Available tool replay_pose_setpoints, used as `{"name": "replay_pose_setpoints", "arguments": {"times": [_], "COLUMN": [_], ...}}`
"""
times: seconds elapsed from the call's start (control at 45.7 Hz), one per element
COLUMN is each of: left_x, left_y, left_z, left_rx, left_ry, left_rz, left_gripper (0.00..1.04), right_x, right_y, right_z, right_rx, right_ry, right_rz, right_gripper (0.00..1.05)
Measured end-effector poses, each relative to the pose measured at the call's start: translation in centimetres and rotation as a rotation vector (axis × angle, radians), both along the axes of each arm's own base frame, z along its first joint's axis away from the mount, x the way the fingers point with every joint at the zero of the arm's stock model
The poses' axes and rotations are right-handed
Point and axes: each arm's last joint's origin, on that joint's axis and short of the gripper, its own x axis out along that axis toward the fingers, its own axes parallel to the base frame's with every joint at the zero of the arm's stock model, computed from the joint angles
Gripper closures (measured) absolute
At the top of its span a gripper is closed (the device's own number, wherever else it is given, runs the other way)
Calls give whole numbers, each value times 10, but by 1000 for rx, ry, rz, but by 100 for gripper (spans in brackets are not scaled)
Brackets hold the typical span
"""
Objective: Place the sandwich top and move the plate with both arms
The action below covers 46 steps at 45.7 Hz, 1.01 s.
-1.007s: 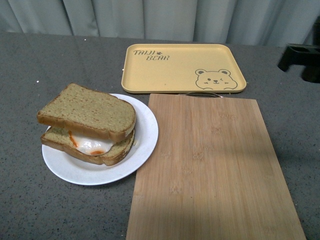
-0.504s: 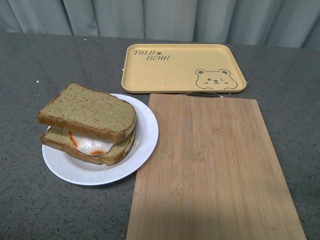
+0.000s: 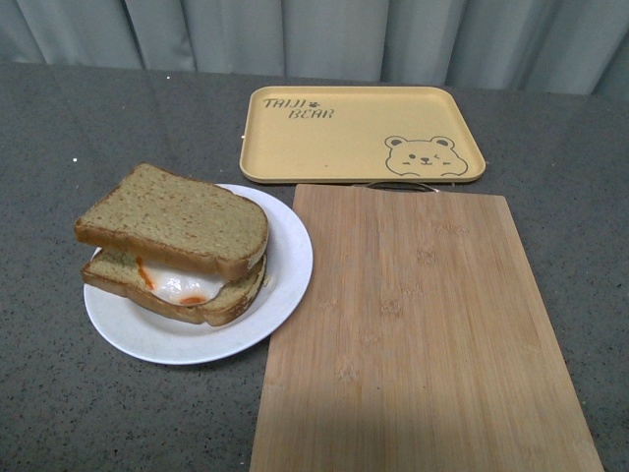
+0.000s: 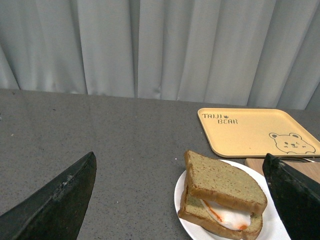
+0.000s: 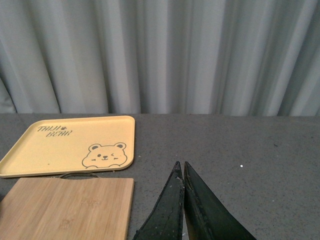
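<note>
The sandwich top (image 3: pixel 172 218), a thick brown bread slice, lies on the egg slice (image 3: pixel 177 287) on the round white plate (image 3: pixel 285 280) at the table's left. It also shows in the left wrist view (image 4: pixel 222 181), with the plate (image 4: pixel 179 200) under it. No arm shows in the front view. My left gripper (image 4: pixel 180 200) is open, its black fingers (image 4: pixel 60 200) wide apart, back from the plate and above the table. My right gripper (image 5: pixel 181 166) is shut and empty, over bare table to the right of the board.
A bamboo cutting board (image 3: pixel 423 324) lies right of the plate, touching its rim. A yellow bear-print tray (image 3: pixel 359 133) sits behind it, also in the right wrist view (image 5: pixel 70 145). A grey curtain (image 3: pixel 314 34) hangs behind the grey table (image 3: pixel 59 128).
One second ago a black arm part showed at the front view's right edge; it has left the view. The sandwich and plate have not moved.
</note>
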Motion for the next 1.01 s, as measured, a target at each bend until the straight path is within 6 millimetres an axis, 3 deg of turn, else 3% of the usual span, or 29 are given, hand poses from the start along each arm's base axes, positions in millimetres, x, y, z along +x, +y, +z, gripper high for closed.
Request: {"name": "replay_pose_setpoints", "arguments": {"times": [1.007], "left_x": [0], "left_y": [0], "left_z": [0], "left_rx": [0], "left_ry": [0], "left_rz": [0], "left_gripper": [7], "right_x": [-28], "right_y": [0], "right_z": [4], "right_rx": [0], "right_ry": [-18], "right_rz": [3], "right_gripper": [104]}}
